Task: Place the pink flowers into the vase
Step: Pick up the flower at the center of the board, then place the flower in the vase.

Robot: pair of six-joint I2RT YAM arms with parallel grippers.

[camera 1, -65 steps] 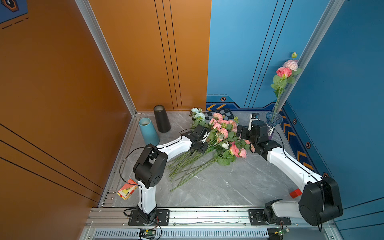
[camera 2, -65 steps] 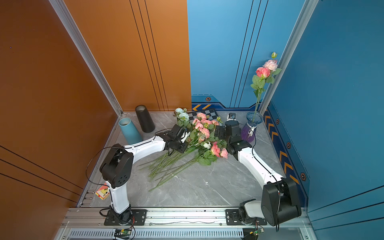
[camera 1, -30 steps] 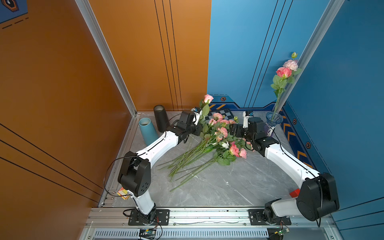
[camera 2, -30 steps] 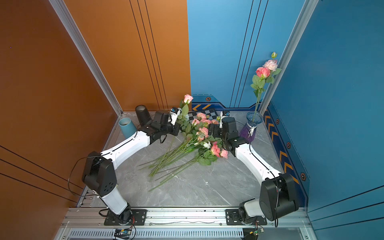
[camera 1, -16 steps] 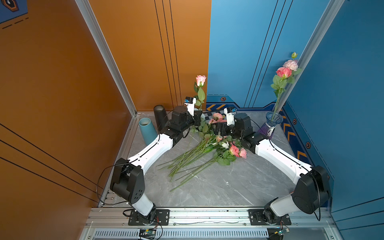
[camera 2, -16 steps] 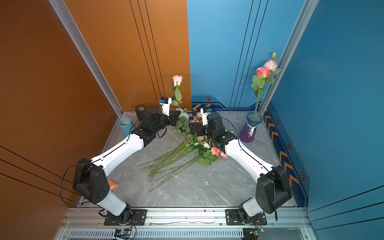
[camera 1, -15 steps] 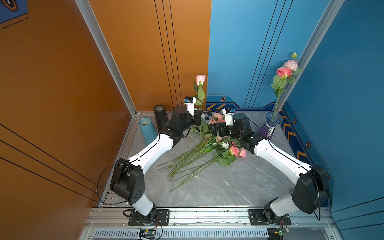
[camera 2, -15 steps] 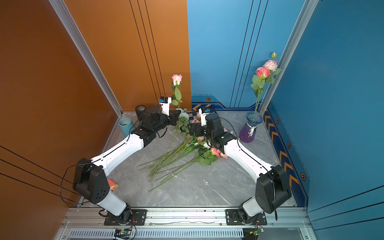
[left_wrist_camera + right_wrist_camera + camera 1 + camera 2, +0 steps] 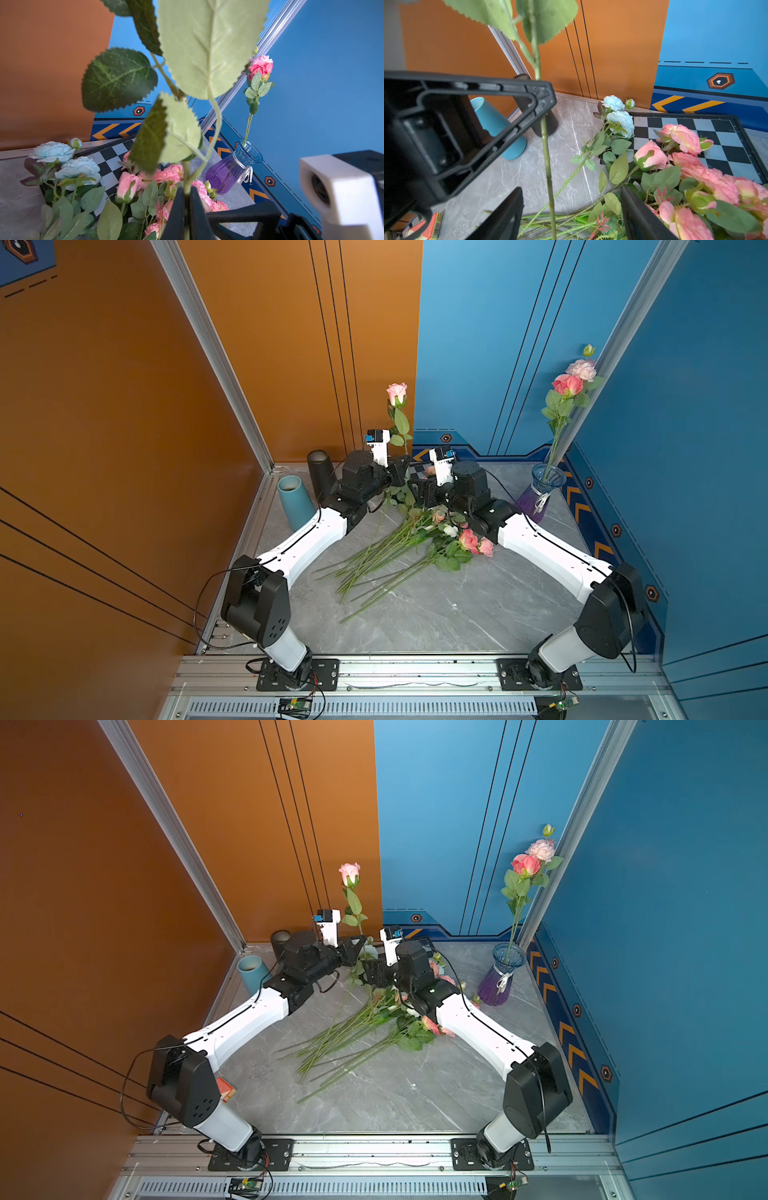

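Observation:
My left gripper [image 9: 187, 192] is shut on the green stem [image 9: 186, 176] of one pink rose [image 9: 397, 393] and holds it upright above the back of the table. My right gripper [image 9: 571, 190] faces it from the right, lower down and open, with the same stem [image 9: 548, 166] hanging between its jaws and touching neither. More pink flowers [image 9: 469, 539] lie in a pile under both grippers, stems pointing to the front left. The blue and purple glass vase [image 9: 540, 493] stands at the back right with two pink blooms [image 9: 567, 383] in it.
A teal cup [image 9: 295, 502] and a black cylinder [image 9: 321, 472] stand at the back left. Pale blue flowers [image 9: 620, 118] lie by a checkerboard [image 9: 716, 145] at the back. A small red box [image 9: 224, 1089] lies at the left edge. Walls close in on three sides.
The left gripper has lifted the rose from lying in the pile to upright and higher. The right gripper has swung left to the stem, and its jaws have narrowed.

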